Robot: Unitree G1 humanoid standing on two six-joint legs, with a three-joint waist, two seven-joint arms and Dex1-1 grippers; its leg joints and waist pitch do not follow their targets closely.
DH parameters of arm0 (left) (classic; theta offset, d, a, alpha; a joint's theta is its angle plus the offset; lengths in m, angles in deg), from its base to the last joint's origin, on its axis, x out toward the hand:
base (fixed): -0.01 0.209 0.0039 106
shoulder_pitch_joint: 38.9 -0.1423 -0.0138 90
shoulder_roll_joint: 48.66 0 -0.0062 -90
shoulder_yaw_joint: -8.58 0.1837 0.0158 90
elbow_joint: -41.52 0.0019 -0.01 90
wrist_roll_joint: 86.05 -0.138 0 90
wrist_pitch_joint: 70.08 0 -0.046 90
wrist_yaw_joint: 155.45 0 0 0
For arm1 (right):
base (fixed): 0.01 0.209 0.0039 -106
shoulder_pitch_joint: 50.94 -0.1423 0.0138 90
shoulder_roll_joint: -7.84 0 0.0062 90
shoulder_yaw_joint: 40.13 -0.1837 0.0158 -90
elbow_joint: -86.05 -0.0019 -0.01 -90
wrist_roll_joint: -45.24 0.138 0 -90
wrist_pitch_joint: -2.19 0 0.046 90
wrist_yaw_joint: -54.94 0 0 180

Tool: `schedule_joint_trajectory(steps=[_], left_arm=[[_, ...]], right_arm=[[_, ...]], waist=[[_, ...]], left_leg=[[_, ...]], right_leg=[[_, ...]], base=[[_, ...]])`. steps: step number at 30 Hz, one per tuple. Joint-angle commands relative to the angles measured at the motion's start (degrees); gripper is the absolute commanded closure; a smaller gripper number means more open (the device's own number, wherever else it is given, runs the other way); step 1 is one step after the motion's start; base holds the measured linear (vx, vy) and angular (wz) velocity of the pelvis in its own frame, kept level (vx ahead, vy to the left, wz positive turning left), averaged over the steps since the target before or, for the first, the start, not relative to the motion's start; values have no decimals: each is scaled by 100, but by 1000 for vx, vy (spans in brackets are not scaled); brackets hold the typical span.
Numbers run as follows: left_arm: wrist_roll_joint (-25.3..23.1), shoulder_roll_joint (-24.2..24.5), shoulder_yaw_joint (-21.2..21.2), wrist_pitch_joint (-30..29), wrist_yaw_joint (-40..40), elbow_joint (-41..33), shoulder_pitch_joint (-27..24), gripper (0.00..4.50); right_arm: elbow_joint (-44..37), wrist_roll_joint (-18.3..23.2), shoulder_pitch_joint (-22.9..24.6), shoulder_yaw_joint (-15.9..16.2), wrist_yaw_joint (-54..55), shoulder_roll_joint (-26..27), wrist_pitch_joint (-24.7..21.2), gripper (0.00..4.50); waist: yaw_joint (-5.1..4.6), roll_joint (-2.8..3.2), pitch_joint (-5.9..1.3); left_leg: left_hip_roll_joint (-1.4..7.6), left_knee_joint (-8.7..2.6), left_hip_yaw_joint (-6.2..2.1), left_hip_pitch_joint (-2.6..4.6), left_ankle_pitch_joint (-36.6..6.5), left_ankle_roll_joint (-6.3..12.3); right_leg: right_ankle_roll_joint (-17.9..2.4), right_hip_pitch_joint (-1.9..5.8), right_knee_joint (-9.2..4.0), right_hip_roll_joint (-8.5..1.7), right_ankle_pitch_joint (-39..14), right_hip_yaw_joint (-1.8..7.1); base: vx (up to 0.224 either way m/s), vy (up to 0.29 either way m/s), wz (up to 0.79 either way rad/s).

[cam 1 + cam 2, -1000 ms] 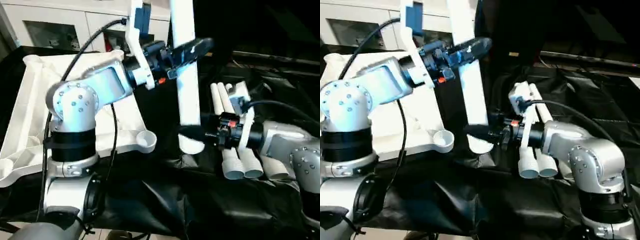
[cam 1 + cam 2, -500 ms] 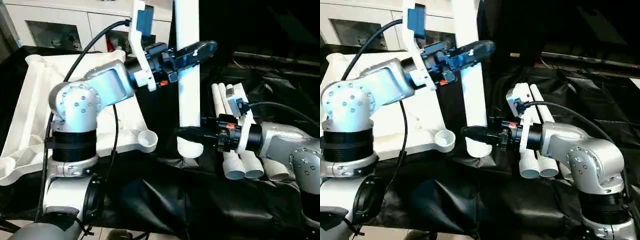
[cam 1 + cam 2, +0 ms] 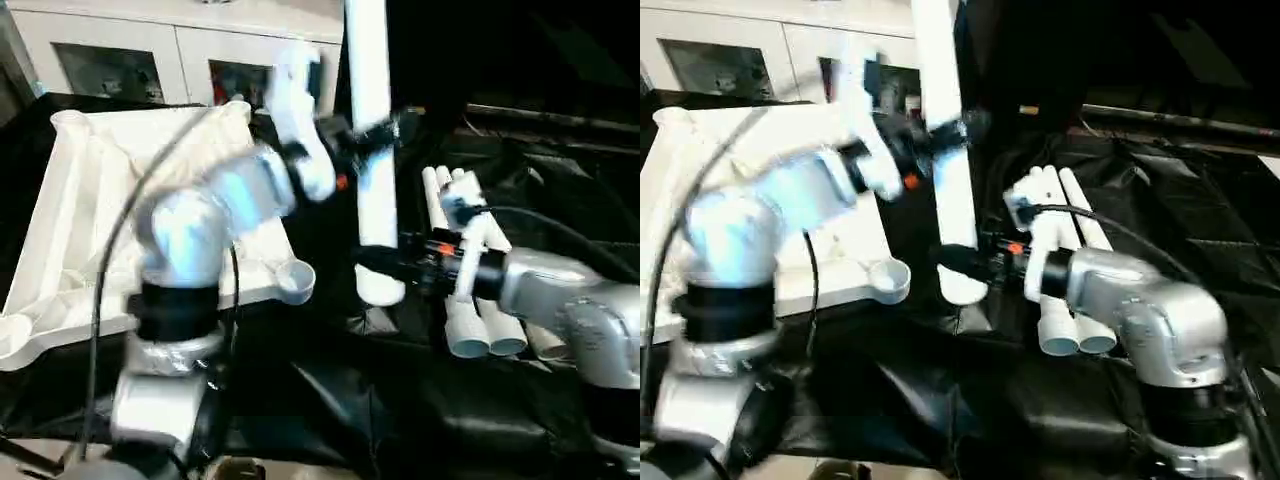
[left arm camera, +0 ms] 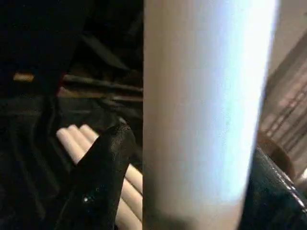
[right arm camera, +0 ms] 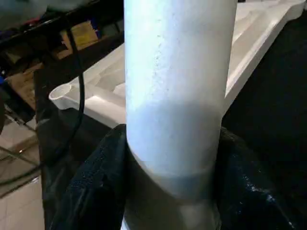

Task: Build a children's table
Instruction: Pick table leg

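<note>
Standing upright between both arms, 1 long tapered white plastic tube leg point(image 3: 373, 150) hangs with its wider open end well above the black cloth point(image 3: 330, 400), close beside the round corner socket point(image 3: 296, 279) of the white plastic rectangular tabletop point(image 3: 90, 190), which lies ribbed side up on the robot's left. The right gripper point(image 3: 378, 264) pinches the leg low down, 1 black finger point(image 5: 100, 172) pressed on each side of the tube. The left gripper point(image 3: 372, 133) sits higher on the same leg; its arm is blurred, and in the left wrist view 1 dark finger point(image 4: 103, 167) seems to stand a little off the tube, so I cannot tell whether it grips or has let go.

3 more white tube legs point(image 3: 470, 300) lie side by side on the cloth beyond the right forearm.

I'd judge the leg light, stiff and hollow, with a smooth skin that could slide or twist in a loose pinch. A firm hold near the wide end looks best for steering it into the socket, with a second hold higher up to keep it from tipping.
</note>
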Motion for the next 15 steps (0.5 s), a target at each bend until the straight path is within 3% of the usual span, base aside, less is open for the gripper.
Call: schedule_joint_trajectory(steps=[1, 3, 4, 9, 15], left_arm=[[-79, -105, -25, -72, 285, 0, -24, 184], [-118, -199, -25, -59, 392, -37, -51, 196], [-121, -203, -25, -60, 399, -43, -53, 223], [-184, -213, -107, 48, 530, -34, -17, 258], [-171, -165, -200, 115, 547, 7, 1, 264]], right_arm=[[-39, -57, -152, -13, 58, 21, 158, 253], [-11, -114, -184, 20, 98, 75, 185, 253], [-9, -117, -186, 22, 99, 78, 187, 253], [28, -235, -236, 115, 135, 89, 294, 253], [103, -550, -246, 287, 240, 77, 580, 253]], waist=[[-2, -16, -468], [-7, -44, -463], [-7, -44, -463], [-9, -32, -463], [-19, -20, -464]], left_leg=[[149, -344, -22, 77, -893, -155], [143, -345, -17, 74, -899, -143], [143, -345, -17, 74, -899, -143], [140, -346, -25, 70, -884, -132], [143, -348, -26, 75, -891, -143]], right_leg=[[-634, 326, -497, -418, -1369, 253], [-554, 315, -518, -414, -1466, 252], [-554, 315, -518, -414, -1466, 252], [-438, 308, -525, -412, -1553, 247], [-454, 299, -515, -406, -1476, 248]], base=[[0, 0, 0], [0, 0, 0], [0, 0, 0], [0, 0, 0], [0, 0, 0]])
